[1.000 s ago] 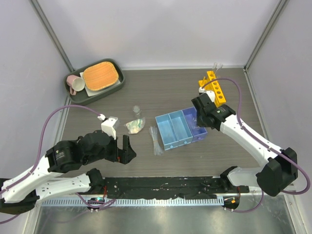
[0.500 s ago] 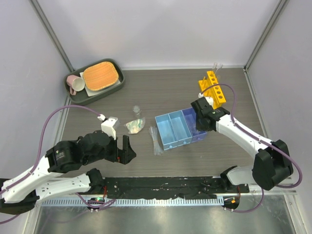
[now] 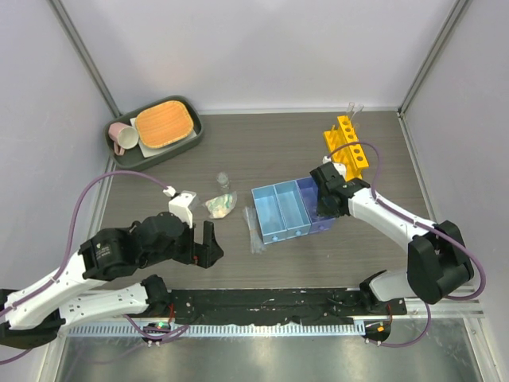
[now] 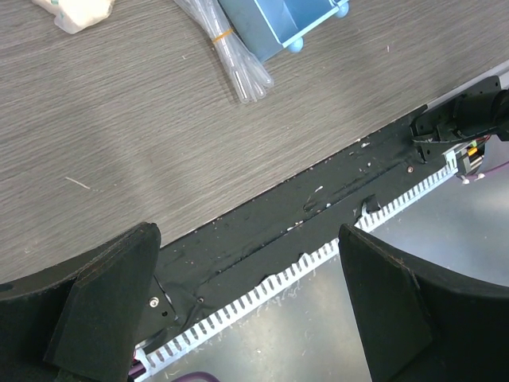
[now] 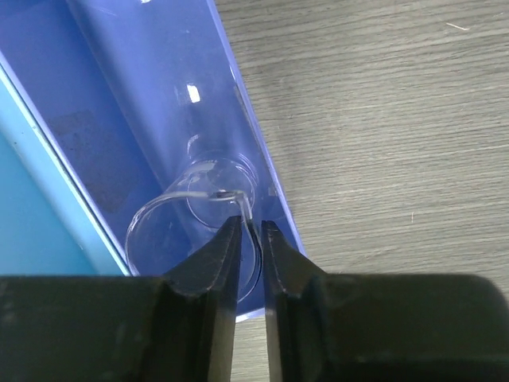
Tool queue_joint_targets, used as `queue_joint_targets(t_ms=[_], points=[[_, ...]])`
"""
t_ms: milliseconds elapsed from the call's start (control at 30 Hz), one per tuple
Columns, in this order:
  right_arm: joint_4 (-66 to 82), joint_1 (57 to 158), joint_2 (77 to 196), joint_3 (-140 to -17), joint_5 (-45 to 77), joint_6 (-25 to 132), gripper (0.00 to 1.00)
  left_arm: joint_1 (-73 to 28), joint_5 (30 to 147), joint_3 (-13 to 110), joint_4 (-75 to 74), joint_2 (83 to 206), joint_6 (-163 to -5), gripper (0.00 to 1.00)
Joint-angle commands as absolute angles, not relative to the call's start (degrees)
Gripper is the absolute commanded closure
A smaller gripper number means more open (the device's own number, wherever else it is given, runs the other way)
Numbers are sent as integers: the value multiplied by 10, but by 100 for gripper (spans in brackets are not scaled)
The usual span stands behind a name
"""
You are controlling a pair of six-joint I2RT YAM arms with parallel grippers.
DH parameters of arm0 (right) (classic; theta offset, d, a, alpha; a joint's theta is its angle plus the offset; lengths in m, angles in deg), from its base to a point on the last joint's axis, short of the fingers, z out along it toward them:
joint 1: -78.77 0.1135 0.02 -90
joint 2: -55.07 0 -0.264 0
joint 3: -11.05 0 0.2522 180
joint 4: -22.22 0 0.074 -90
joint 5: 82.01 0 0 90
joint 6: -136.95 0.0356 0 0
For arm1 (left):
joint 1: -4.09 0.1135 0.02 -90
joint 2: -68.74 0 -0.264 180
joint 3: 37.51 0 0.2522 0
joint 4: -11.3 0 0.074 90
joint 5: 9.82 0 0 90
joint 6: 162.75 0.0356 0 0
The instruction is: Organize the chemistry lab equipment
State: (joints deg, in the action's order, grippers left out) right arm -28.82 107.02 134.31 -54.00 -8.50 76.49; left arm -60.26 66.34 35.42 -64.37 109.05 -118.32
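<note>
The grip can only be read in the right wrist view. There the right gripper (image 5: pixel 252 231) is seen with its fingers a narrow slit apart, and the thin rim wall of a small clear beaker (image 5: pixel 187 215) stands in that slit (whether the pads actually press the glass cannot be told). The beaker is seen mouth-on, inside the darker compartment of the blue three-compartment tray (image 3: pixel 277 213), close to its outer wall.

In the overhead view the beaker is hidden under the wrist, but the layout is given. The tray lies mid-table and the occupied compartment is its rightmost one. The yellow-orange test tube rack (image 3: pixel 347 146) is set beyond it to the right, with thin clear tubes (image 3: pixel 355 107) upright at its far end. The clear pipette bundle (image 3: pixel 253 231) lies just beside the tray's left edge. A grey tray (image 3: pixel 188 137) with an orange pad (image 3: pixel 165 123) and a pink mug (image 3: pixel 119 137) is placed at the far left.

The right arm is stretched from its base up and leftward, with the wrist tipped down over the tray. The left arm is folded low at the near left. The left gripper (image 4: pixel 246 294) is spread wide with nothing held (only the table's (image 4: pixel 119 143) near edge is framed between its fingers).
</note>
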Motion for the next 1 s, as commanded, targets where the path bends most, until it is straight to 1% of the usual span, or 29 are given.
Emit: queue_joint_targets(t_ms=[0,100,200,400,733,833,967], points=[[-263,1069,1339,-543,-82,775,75,-600,666,357,-619,1096,-1170,0],[-271,1068,1338,-549,-85,772,71,-600,667,357,-618,1097,-1169,0],[-280,1068,1333,-557,-90,772,69,-600,667,357,-616,1099,-1168,0],[-313,1069,1316,-591,-102,768,68,-600,669,357,-614,1101,-1165,0],[-383,1069,1280,-683,-137,746,68,-600,672,352,-604,1104,-1162,0],[-389,1071,1288,-718,-120,736,66,-600,673,352,-601,1106,-1163,0],[-394,1084,1329,-762,-100,726,66,-600,674,355,-597,1106,-1164,0]])
